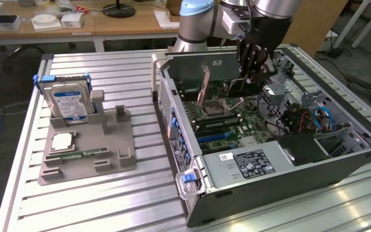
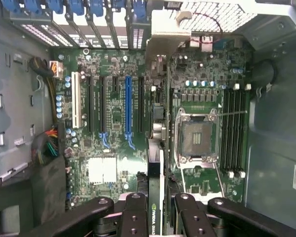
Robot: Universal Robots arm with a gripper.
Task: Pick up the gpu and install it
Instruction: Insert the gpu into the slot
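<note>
Green-edged gpu (image 2: 155, 190) grasped edge-on between fingers (image 2: 133, 217), hanging over motherboard (image 2: 113, 170) inside open case (image 1: 289, 164). Card parallel to blue slot (image 2: 128, 106), offset toward CPU socket (image 2: 195, 136). Judgement: keep card upright, square to slot, grip firm, no tilt.

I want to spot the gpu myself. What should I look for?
Find the open computer case on the metal table. Over its green motherboard, the gripper holds the gpu: a thin black card, the only part clamped between fingers, unlike the slots.
</note>
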